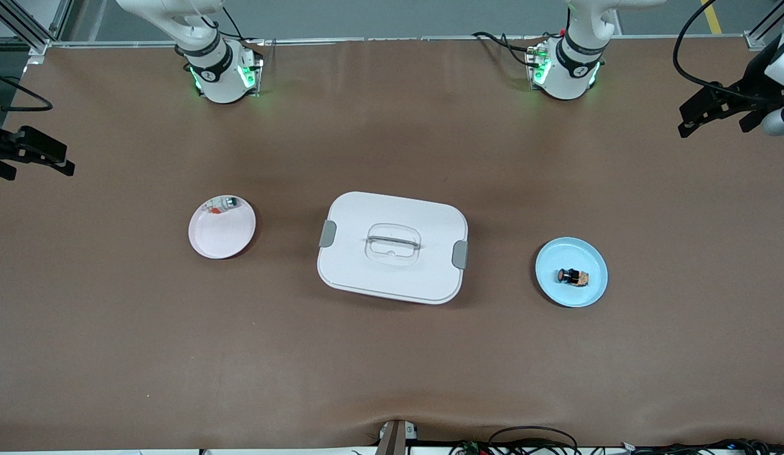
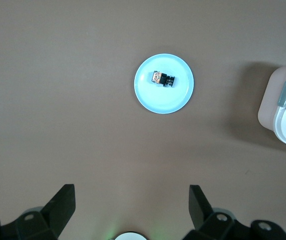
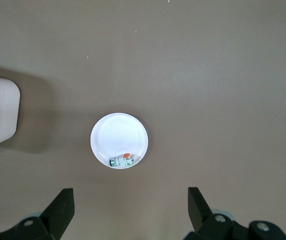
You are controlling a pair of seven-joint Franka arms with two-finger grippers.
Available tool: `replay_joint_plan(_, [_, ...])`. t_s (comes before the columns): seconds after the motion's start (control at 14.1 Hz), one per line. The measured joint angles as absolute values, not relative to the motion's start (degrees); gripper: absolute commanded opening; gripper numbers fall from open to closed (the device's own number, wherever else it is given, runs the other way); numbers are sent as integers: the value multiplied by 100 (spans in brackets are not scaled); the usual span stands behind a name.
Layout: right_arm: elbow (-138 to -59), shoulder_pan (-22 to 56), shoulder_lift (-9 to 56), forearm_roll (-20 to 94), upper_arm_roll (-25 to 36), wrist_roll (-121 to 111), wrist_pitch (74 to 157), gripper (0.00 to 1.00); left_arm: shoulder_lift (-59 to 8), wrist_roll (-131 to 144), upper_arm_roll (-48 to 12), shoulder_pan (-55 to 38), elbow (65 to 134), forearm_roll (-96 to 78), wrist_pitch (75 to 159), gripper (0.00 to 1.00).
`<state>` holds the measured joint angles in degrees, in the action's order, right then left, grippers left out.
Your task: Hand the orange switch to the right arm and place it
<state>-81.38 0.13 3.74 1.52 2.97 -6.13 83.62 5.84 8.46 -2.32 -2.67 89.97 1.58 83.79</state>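
The orange switch (image 1: pixel 573 276) lies on its side on a light blue plate (image 1: pixel 572 253) toward the left arm's end of the table. It also shows in the left wrist view (image 2: pixel 164 78), on the same plate (image 2: pixel 163 100). My left gripper (image 2: pixel 131 200) is open and empty, held high over the table at that end (image 1: pixel 686 124), well apart from the plate. My right gripper (image 3: pixel 130 200) is open and empty, held high over the right arm's end (image 1: pixel 47 158).
A white lidded box (image 1: pixel 392 246) with grey latches sits mid-table between the plates. A white plate (image 1: pixel 221 237) toward the right arm's end holds a small whitish-grey piece with a red-orange bit (image 1: pixel 222 203). Bare brown table lies around them.
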Motion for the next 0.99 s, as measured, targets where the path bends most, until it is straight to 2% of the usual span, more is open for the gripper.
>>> replay_joint_plan(0.64, [-8138, 13, 374, 152, 298, -613, 8362, 100, 562, 804, -231, -267, 8973, 158, 8377, 100])
replay_joint_plan(0.99, [-8140, 12, 374, 152, 310, -613, 8349, 100, 182, 780, -231, -269, 9014, 159, 8618, 100])
